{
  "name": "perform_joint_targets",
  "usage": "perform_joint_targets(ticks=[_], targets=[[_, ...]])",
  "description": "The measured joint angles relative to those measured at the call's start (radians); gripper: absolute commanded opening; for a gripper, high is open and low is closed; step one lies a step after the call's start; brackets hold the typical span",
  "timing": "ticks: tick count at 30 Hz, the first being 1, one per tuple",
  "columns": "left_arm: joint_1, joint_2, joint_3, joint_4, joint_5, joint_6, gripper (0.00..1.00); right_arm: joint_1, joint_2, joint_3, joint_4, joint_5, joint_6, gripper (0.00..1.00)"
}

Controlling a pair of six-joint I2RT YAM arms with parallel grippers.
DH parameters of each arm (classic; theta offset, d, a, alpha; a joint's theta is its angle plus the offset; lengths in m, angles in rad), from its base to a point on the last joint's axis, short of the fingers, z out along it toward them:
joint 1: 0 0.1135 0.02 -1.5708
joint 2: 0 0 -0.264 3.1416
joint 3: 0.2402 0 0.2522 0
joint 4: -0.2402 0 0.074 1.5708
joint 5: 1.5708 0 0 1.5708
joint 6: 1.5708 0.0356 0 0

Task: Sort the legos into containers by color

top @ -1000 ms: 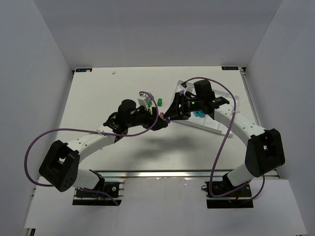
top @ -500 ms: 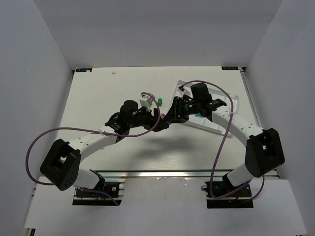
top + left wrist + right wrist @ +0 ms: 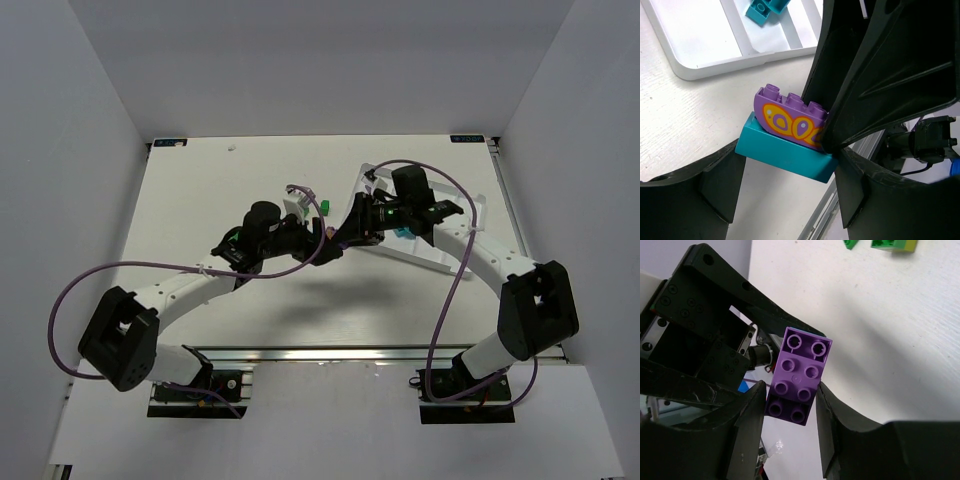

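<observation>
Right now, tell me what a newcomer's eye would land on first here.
Both grippers meet mid-table over one stack: the left gripper clamps a teal brick, and the right gripper grips the purple brick stuck on top of it. Just right of them lies the white tray, with another teal piece in it.

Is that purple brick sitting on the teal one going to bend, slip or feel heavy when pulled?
Probably stiff: the purple brick shows crisp edges squeezed by the right gripper. Likely light, being small with hollow studs. Its glossy sides might slip, and it seems seated on the teal brick.
</observation>
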State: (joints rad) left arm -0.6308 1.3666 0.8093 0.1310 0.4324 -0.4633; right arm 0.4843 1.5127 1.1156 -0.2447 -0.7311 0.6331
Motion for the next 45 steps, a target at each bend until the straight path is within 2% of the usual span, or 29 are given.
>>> perform_joint_targets(ticks=[4,8,18,24,29,38,45], targets=[[0.0,-0.031,0.0,-0.018,-0.002,0.0,0.86,-0.027,0.0,0.0,0.022,-0.06,-0.014,0.0],[0.003,-0.078,-0.003,-0.016,0.011,-0.017,0.89,-0.073,0.0,0.0,0.042,-0.09,-0.04,0.0],[0.004,-0.166,-0.078,0.011,0.04,-0.052,0.89,-0.122,0.0,-0.002,0.046,-0.115,-0.078,0.0],[0.018,-0.164,-0.098,0.02,0.027,-0.075,0.83,-0.146,0.0,0.001,0.035,-0.098,-0.132,0.0],[0.032,-0.14,-0.098,0.03,0.007,-0.113,0.79,-0.174,0.043,0.082,-0.034,0.052,-0.305,0.0],[0.034,-0.071,-0.123,0.054,-0.026,-0.281,0.82,-0.178,0.111,0.16,-0.064,0.384,-0.612,0.0],[0.034,-0.016,-0.127,0.08,-0.033,-0.388,0.83,-0.179,0.115,0.16,-0.073,0.523,-0.76,0.0]])
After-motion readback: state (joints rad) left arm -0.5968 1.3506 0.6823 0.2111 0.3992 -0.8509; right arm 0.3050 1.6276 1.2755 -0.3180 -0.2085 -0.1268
